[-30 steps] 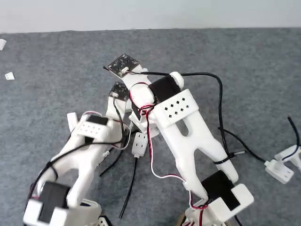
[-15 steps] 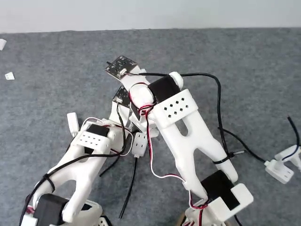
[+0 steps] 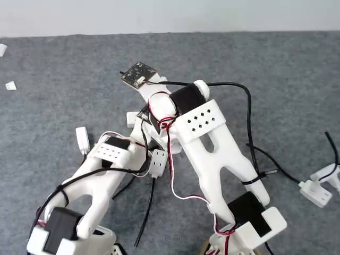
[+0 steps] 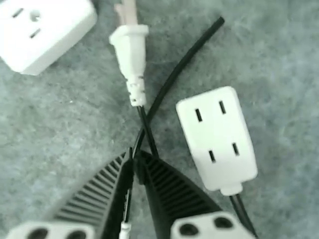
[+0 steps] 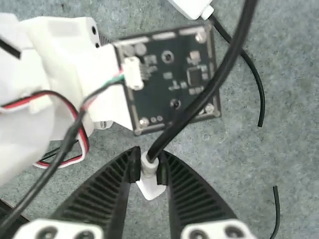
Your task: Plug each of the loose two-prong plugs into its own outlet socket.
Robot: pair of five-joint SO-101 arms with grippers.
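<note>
I see left gripper (image 4: 135, 159) jaws pinched on the white plug's (image 4: 130, 50) black cord (image 4: 140, 113) for steering. Right gripper (image 5: 148, 159) jaws clamp a second plug (image 5: 149, 189).

Lab tabletop, grey felt mat (image 3: 53, 133), plain wall (image 3: 159, 16)

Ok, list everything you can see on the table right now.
loose plug: one, white, beside the double outlet.
held plug: one, white, in the right claw.
black cord: one, from the loose plug into the left claw.
double outlet: one, white, between the arms.
second outlet: one, white, past the loose plug.
far outlet: one, white, right edge.
scraps: two, white, far left corner.
mat: one, grey.
left claw: black, shut on the black cord.
right claw: black, shut on the held plug.
</note>
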